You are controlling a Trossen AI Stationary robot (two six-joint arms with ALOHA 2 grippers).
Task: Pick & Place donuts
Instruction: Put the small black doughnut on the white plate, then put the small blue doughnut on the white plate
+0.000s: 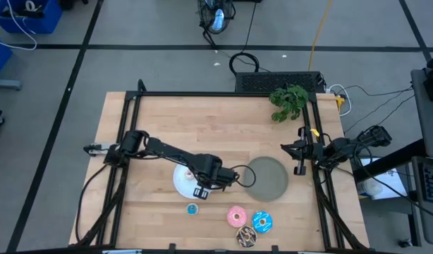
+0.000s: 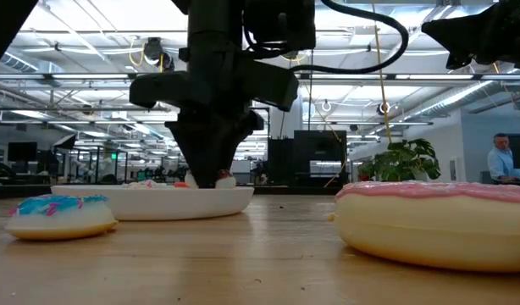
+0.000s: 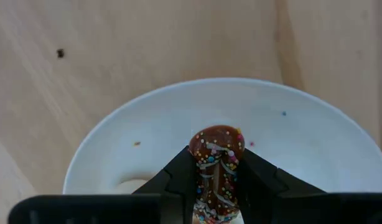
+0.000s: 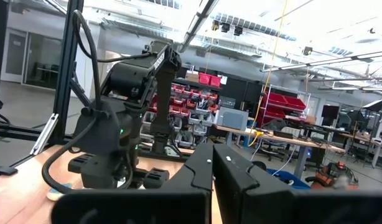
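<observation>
My left gripper points down over the white plate, shut on a tiny brown donut with coloured sprinkles. In the high view this gripper stands at the near right part of the white plate. On the table near the front edge lie a tiny blue donut, a pink donut, a white-striped blue donut and a brown donut. My right gripper is shut and holds nothing, parked at the table's right edge. My left gripper pinches the tiny brown donut by two opposite sides between its two fingers. The fingers come from above, pointing down. The iced, sprinkled face is turned toward the wrist camera. Whether the donut rests on the plate or hangs just over it, I cannot tell.
A grey plate lies right of the white one. A green plant sprig sits at the far right corner. In the low view the pink donut and the tiny blue donut lie nearer the front edge than the white plate.
</observation>
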